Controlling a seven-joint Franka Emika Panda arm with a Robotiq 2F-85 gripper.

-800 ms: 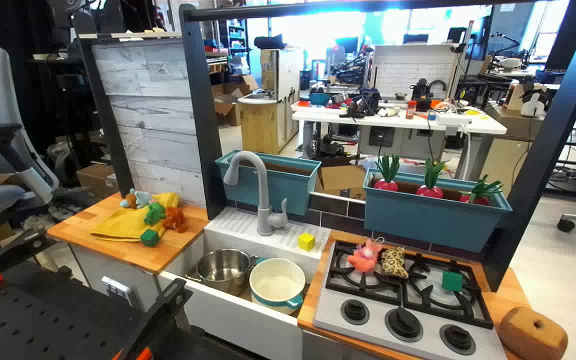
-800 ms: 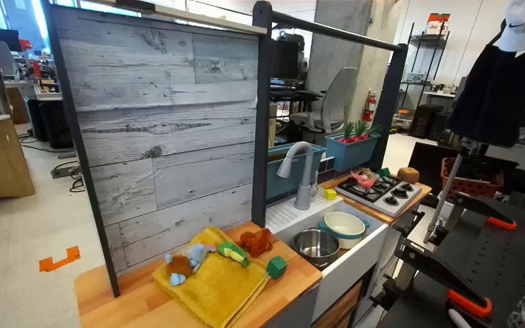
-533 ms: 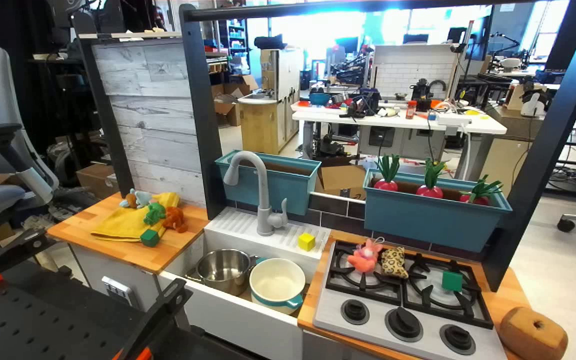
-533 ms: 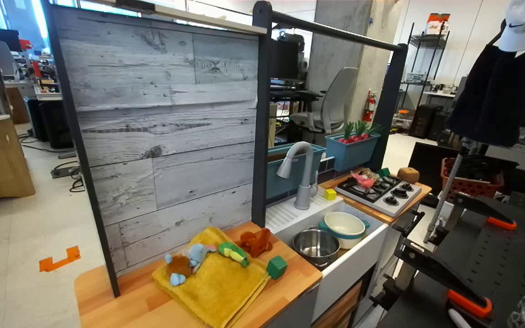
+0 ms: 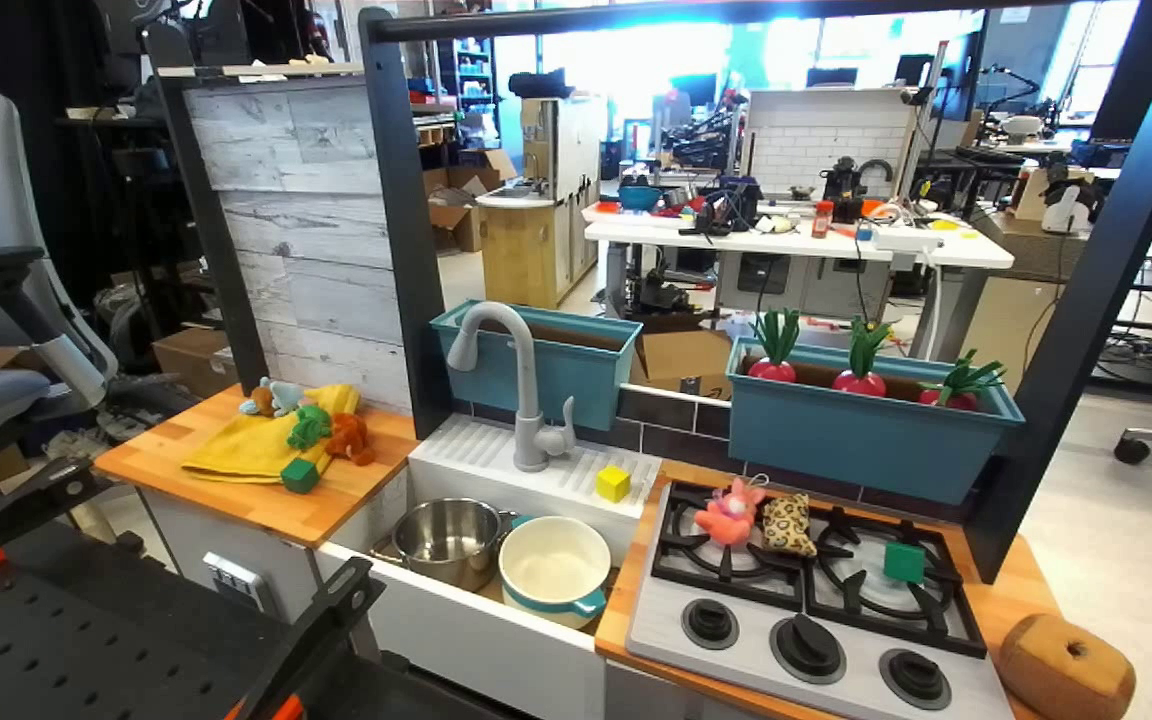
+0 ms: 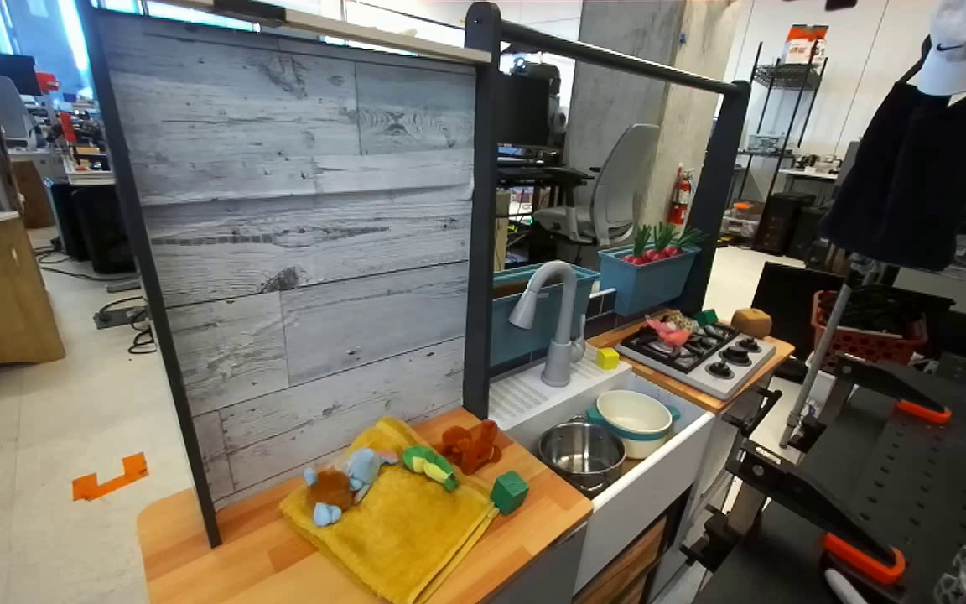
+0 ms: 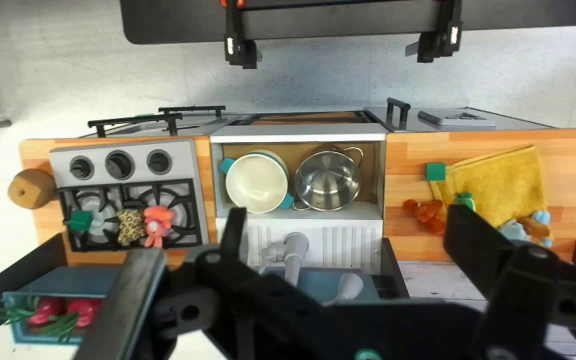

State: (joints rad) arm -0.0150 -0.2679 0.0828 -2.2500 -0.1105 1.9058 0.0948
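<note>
In the wrist view my gripper [image 7: 345,212] stands wide open, nothing between its fingers [image 7: 233,232], high above the toy kitchen. Beneath it are the grey faucet [image 7: 295,255], a cream pot [image 7: 257,182] and a steel pot [image 7: 328,180], both pots inside the sink. A yellow cube [image 5: 613,484] sits on the sink ledge; the left finger seems to hide it in the wrist view. On the wooden counter lie a yellow towel [image 6: 416,520], a green cube [image 6: 509,492], an orange plush [image 6: 470,446], a green plush [image 6: 430,466] and a blue-brown plush [image 6: 336,495].
The stove [image 5: 816,600] bears a pink plush [image 5: 732,512], a leopard-print pouch [image 5: 788,526] and another green cube [image 5: 904,562]. A brown block [image 5: 1066,665] is beside it. Blue planters [image 5: 866,440] and dark frame posts [image 6: 479,210] rise behind. A black perforated table [image 6: 894,470] stands in front.
The toys, pots and cubes stay where they were. A small dark shape has appeared at the top edge of an exterior view; what it is I cannot tell.
</note>
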